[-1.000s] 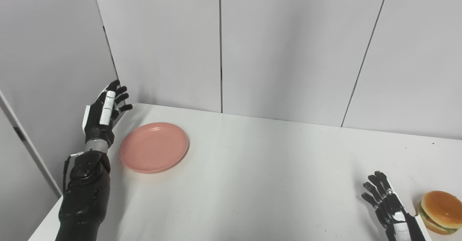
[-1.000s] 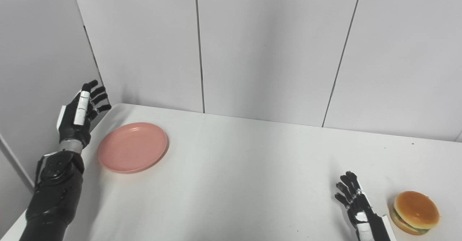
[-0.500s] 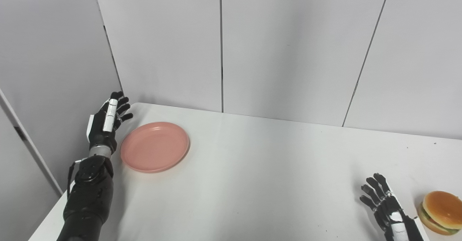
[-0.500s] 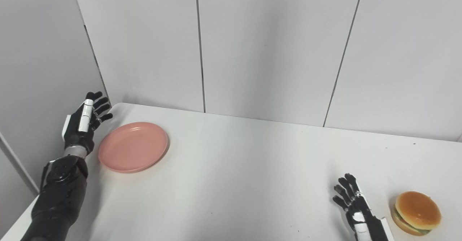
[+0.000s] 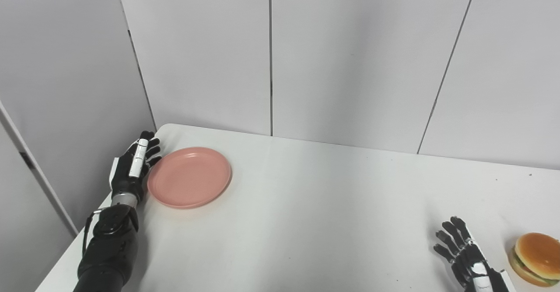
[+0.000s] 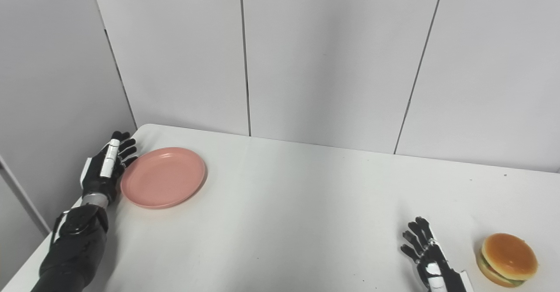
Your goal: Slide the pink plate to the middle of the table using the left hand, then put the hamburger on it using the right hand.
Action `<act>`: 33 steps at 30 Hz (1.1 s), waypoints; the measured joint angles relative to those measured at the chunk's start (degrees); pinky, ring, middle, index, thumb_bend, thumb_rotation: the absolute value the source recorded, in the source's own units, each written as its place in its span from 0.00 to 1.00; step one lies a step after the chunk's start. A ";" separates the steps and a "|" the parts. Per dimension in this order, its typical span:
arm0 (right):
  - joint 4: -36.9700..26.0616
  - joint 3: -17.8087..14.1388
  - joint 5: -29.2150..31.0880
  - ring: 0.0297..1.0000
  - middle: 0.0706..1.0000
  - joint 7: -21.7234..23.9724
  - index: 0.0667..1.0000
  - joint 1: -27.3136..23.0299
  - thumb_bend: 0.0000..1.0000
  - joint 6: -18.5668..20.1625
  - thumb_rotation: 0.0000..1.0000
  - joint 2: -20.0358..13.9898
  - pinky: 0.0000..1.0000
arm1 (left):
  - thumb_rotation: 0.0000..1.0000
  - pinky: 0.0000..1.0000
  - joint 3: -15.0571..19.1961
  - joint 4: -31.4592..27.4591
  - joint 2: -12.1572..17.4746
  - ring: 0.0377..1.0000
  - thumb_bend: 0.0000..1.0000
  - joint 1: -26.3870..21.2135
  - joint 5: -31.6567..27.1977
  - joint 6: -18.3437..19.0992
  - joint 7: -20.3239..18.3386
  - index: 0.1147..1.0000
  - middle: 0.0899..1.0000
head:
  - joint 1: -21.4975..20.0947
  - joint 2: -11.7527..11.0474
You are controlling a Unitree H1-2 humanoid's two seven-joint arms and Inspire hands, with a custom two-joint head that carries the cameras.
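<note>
Near the table's left corner, the left hand (image 5: 133,169) stands edge-on, fingers loose and empty, just beside the smooth, shallow pink plate (image 5: 189,177). A flat, steady push along its rim should serve best. Far right, the glossy hamburger (image 6: 507,259) waits beside the slack, empty right hand (image 6: 426,257).

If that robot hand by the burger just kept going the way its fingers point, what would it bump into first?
Probably nothing on the table: the right robot hand points toward the back wall, with the burger off to its side. Depth is hard to judge.
</note>
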 measured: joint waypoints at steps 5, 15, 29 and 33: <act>-0.66 0.15 -0.02 0.92 0.95 0.00 0.96 0.65 0.84 0.29 0.99 0.08 0.89 | 0.80 0.76 -0.37 -0.02 0.01 0.82 0.80 0.00 -0.06 0.03 -0.86 0.74 0.78 | -0.17 0.44; -1.12 0.23 -0.29 0.93 0.95 -0.32 0.97 1.01 0.82 1.65 0.99 0.11 0.90 | 0.80 0.71 -1.91 -3.83 -1.67 0.80 0.84 1.47 -0.15 0.89 -3.55 0.71 0.77 | -0.44 0.62; -2.64 0.92 -1.05 0.91 0.94 -0.90 0.96 1.68 0.81 2.91 1.00 1.09 0.88 | 0.85 0.71 -4.45 -12.86 -7.13 0.80 0.78 2.80 0.73 7.45 -3.64 0.69 0.75 | -2.29 1.05; -2.69 0.98 -1.32 0.92 0.94 -0.98 0.96 1.73 0.81 3.19 0.99 1.25 0.88 | 0.89 0.77 -6.01 -16.20 -7.84 0.82 0.74 3.38 3.19 10.68 -0.86 0.69 0.77 | -2.55 1.14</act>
